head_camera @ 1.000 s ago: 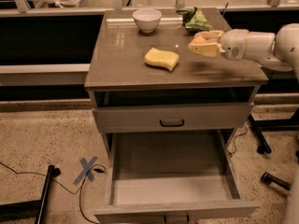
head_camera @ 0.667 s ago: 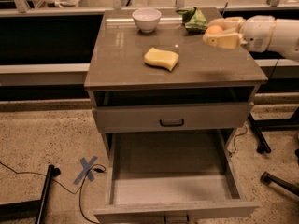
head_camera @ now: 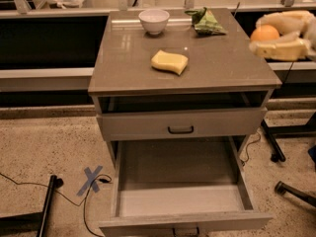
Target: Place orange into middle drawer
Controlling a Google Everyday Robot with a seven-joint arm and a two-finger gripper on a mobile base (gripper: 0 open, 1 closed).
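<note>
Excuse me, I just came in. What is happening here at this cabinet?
The robot's gripper holds the orange between its fingers, in the air at the right edge of the cabinet top. The middle drawer below is pulled open, and the orange is not yet in it. A yellow sponge, a white bowl and a green bag lie on the cabinet top, untouched.

Dim, warm overhead light. Glare streak on cabinet top (head_camera: 126, 58) nr bowl (head_camera: 153, 19). Back of middle drawer (head_camera: 182, 201) in shadow. At right edge, gripper (head_camera: 260, 37) clasping orange (head_camera: 265, 31), lit pale yellow.
</note>
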